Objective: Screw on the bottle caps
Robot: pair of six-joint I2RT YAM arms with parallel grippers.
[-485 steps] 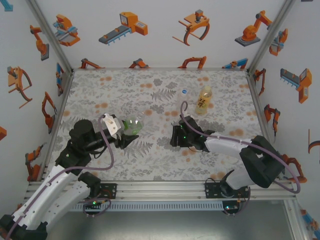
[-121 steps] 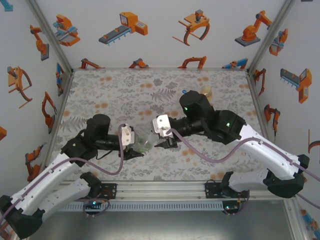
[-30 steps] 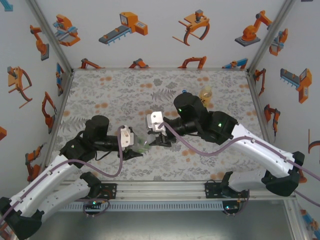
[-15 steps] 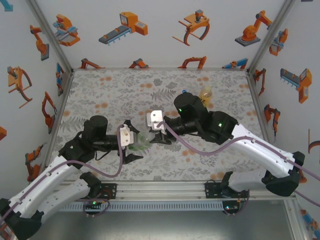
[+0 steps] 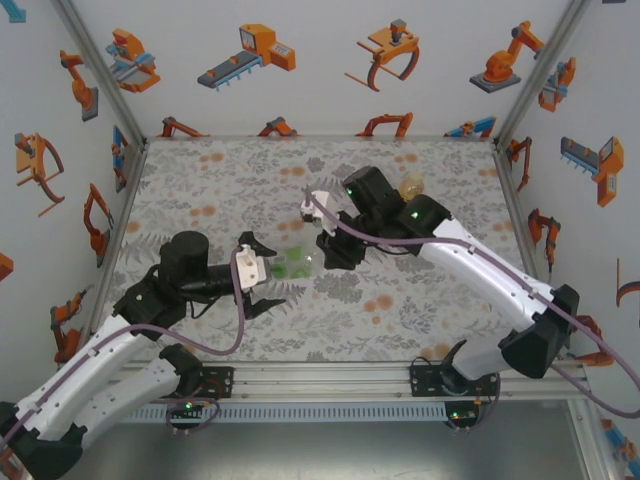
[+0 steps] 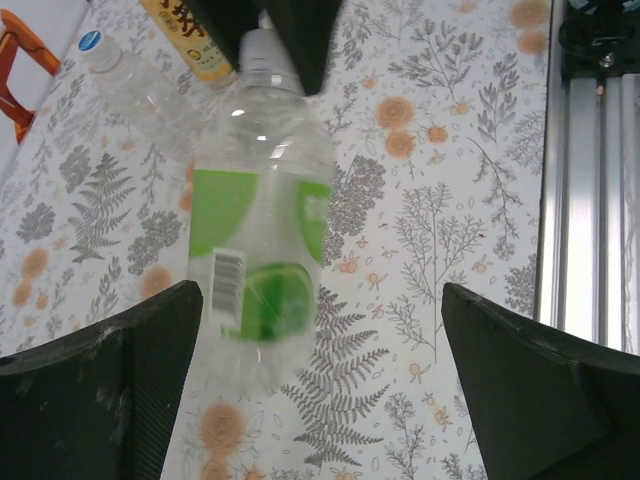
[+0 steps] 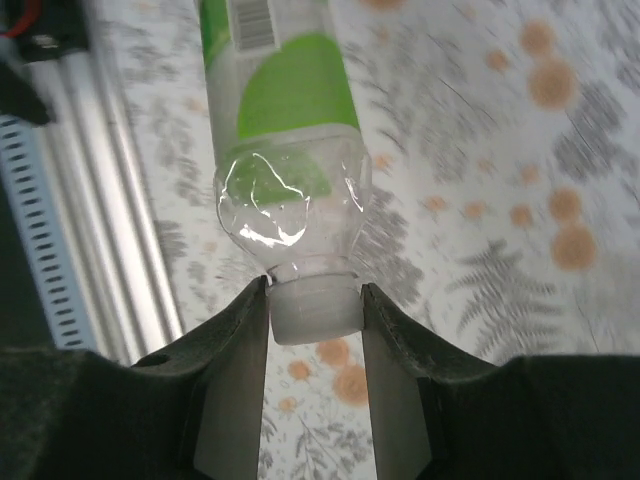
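Right tool [image 7: 315, 318] clamped on white cap [image 7: 313, 300] of one green-labelled bottle [image 6: 262, 250], left tool [image 6: 320, 290] apart; one colourless bottle [image 6: 140, 85], one yellow bottle [image 6: 185, 30] toward desk [image 5: 200, 180] far edge.

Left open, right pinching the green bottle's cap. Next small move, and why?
Probably lower the green bottle with the right gripper and stand it on the table before releasing. That gripper pinches only the cap, and the left gripper is open, its fingers clear of the bottle's sides, so nothing else grips it.

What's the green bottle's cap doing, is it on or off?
On. The right wrist view shows the white cap seated on the neck of the green bottle, pinched by the jaws of the right gripper. How tight, cannot tell.
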